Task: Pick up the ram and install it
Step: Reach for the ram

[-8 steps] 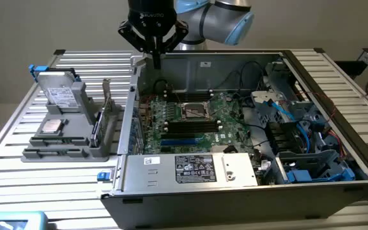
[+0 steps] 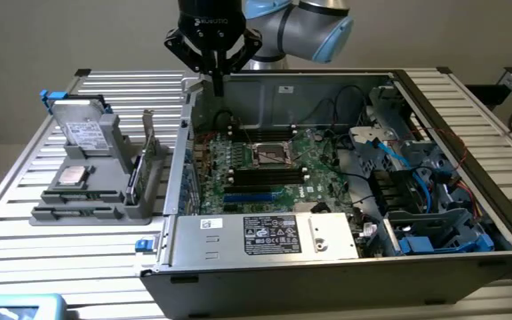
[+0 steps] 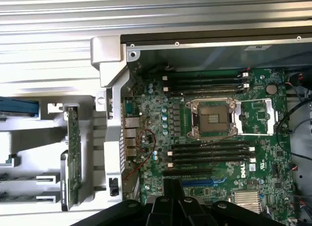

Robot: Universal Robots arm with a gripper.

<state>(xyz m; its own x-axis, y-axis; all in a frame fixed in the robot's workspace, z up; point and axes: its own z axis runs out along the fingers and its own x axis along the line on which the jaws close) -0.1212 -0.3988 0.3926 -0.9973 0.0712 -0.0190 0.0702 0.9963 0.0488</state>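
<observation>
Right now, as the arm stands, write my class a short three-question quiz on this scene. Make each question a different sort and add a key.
1. True or false: the fingers are clamped on a green board.
2. Where does the gripper hang?
A) Above the back corner of the case, on the exterior view's left.
B) Above the power supply.
C) Above the drive bays.
3. Where does the silvery chip lie?

Key:
1. False. They are shut on nothing.
2. A.
3. On the gray holder, outside the case.
</observation>
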